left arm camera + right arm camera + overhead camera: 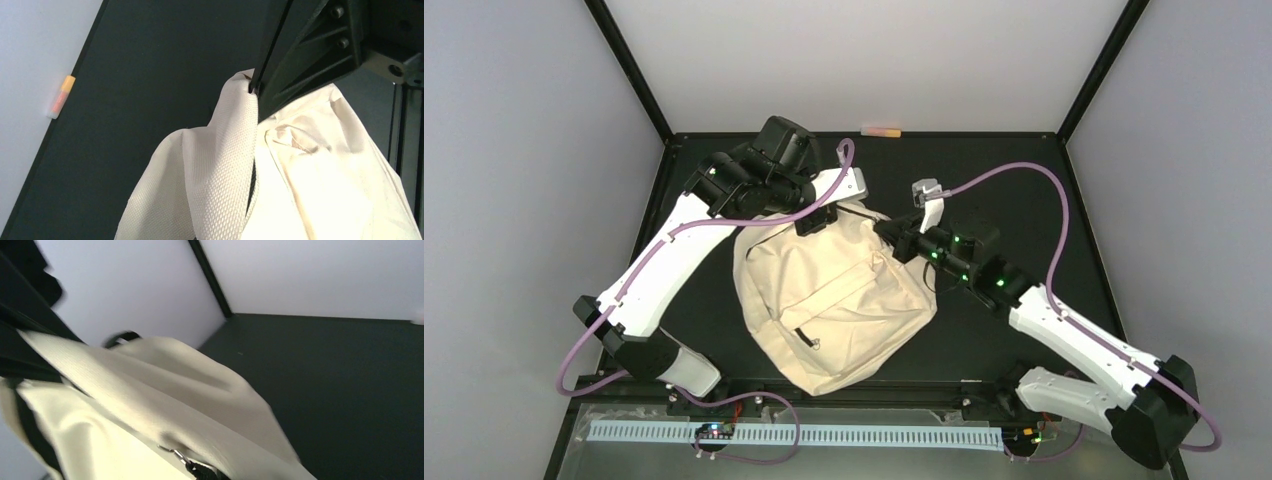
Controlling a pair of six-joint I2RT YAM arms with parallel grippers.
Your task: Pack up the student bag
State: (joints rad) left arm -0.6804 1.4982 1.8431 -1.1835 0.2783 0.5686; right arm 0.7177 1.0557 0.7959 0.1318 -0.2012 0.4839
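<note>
The student bag (824, 300), a cream fabric backpack with a front zip pocket, lies mid-table with its top pointing away. My left gripper (816, 218) is shut on the bag's top edge by a raised mesh strap (849, 185). My right gripper (886, 232) is shut at the bag's top right corner. In the left wrist view the mesh fabric (225, 165) fills the jaw area, and a black lattice finger (300, 60) pinches the top of the fold. The right wrist view shows bag cloth (150, 390) and a metal zipper pull (175, 454) at the bottom edge; my own fingertips are hidden.
A small orange-and-white stick (881, 130) lies against the back wall, also seen in the left wrist view (60, 97). Black frame posts stand at the back corners. A white slotted strip (794, 435) runs along the near edge. Purple cables loop over both arms.
</note>
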